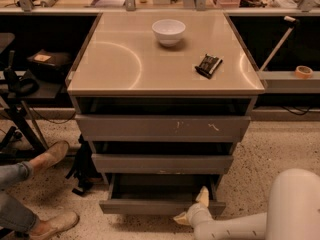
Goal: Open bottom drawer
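Speckled floor [272, 149]; gripper [191, 205] at bottom drawer [145, 207]

Smooth white rounded arm [295, 209], cream claw [193, 207] at bottom drawer [150, 207]

Tool [194, 209] at bottom drawer [150, 207], indistinct

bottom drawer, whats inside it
Only bare grey floor shows in the part-open bottom drawer; its back is hidden under the middle drawer. The hand sits at its front edge.
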{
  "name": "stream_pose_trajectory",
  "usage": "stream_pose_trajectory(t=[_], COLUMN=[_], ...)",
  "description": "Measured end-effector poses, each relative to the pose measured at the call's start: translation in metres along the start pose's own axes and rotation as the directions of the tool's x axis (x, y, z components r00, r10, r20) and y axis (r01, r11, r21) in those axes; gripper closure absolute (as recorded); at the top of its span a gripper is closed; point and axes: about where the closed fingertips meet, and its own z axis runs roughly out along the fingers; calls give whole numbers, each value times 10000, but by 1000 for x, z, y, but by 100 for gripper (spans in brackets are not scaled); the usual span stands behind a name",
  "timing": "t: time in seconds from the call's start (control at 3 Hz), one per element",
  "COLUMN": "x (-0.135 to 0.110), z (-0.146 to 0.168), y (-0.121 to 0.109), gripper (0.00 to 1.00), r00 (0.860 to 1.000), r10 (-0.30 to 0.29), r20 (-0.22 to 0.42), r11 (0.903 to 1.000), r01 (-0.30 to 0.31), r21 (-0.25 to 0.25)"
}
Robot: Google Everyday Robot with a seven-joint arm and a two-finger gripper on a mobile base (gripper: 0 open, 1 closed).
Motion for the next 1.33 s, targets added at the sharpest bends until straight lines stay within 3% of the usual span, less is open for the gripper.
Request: stream_pose_trajectory(t=[0.33,0.67,1.0,1.33], x=[-1,-12,-23,-28], z=[0,15,40,42], y=[-5,9,25,28], gripper=[0,0,0,0], r00=[10000,9977,9887,9874], r10=[-14,-650,-1458,-1554], r20=[-7,-199,-341,-297], r11=[10000,9979,9892,9878], r01=[14,649,1462,1557], r21=[69,-50,92,75])
